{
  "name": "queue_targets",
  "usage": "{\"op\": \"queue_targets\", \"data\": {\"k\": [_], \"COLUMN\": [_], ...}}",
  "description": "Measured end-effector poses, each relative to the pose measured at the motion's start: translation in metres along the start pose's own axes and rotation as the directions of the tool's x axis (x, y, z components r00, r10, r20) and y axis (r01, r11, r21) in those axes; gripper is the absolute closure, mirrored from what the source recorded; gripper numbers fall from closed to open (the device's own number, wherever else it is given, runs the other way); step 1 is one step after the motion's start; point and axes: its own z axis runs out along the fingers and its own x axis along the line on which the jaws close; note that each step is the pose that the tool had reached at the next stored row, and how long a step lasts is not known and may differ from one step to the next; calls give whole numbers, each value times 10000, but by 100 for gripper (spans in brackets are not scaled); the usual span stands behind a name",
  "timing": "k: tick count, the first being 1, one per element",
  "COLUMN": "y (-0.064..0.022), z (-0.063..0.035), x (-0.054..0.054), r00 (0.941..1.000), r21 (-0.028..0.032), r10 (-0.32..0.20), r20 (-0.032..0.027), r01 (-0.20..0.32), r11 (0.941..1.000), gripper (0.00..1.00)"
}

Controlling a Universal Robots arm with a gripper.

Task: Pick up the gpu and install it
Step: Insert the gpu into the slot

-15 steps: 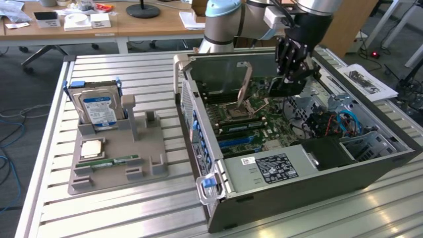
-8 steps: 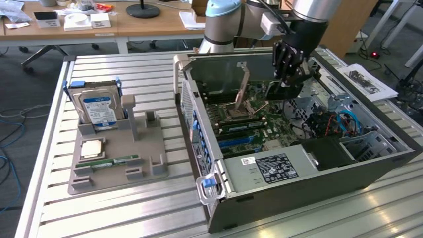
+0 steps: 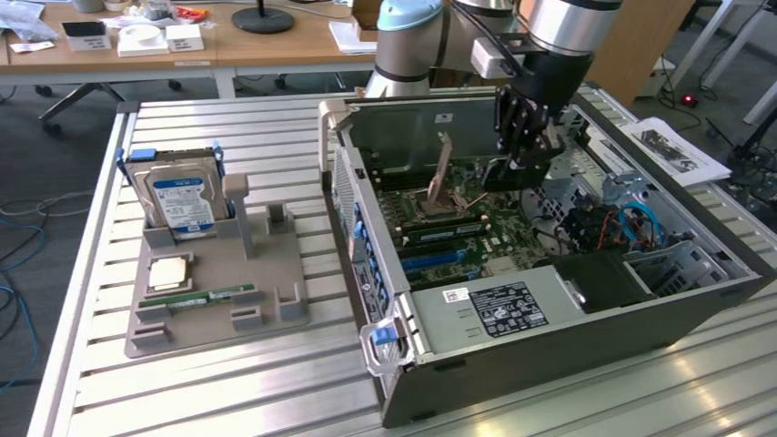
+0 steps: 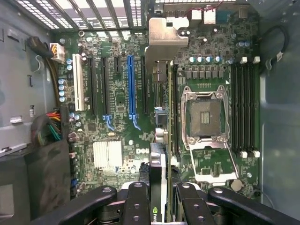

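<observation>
The open computer case [image 3: 486,314] lies on its side on the slatted table. My gripper [image 3: 525,150] reaches down into it above the motherboard [image 3: 456,228]. In the wrist view, the gripper [image 4: 159,190] is shut on the gpu [image 4: 158,157], which I see edge-on between the black fingers [image 4: 137,199]. Its silver end bracket [image 4: 164,40] points at the case's rear slot openings. The card hangs upright over the board, between the blue expansion slot [image 4: 131,84] and the empty CPU socket [image 4: 204,117]. Whether its edge touches a slot I cannot tell.
A grey holder tray [image 3: 213,300] at the exterior view's left carries a hard drive [image 3: 182,202], a processor [image 3: 170,271] and a memory stick [image 3: 213,296]. Cable bundles [image 3: 625,223] and drive cages crowd the case's right-hand end. Memory slots [image 4: 243,103] flank the socket.
</observation>
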Motion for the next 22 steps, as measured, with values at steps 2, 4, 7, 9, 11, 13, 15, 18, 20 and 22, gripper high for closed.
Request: {"op": "queue_targets", "data": {"k": [2,4,7,9,11,13,15,18,20,22], "y": [17,40,60,77,93,100,106,114,119,126], "z": [33,58,71,84,97,102,105,109,111,113], "x": [2,4,5,6,11,33,66,119,156,192], "r00": [10000,10000,10000,10000,10000,10000,10000,10000,10000,10000], "r21": [17,51,67,70,70,70,70,69,70,70], "r10": [-1,-3,-3,-4,-3,-4,-4,-3,-4,-3], "r20": [2,11,11,14,11,11,11,12,12,13], "r01": [1,3,3,4,3,4,4,3,4,2], "r11": [10000,10000,10000,10000,10000,10000,10000,10000,10000,10000], "gripper": [73,73,73,73,73,73,73,73,73,73]}}
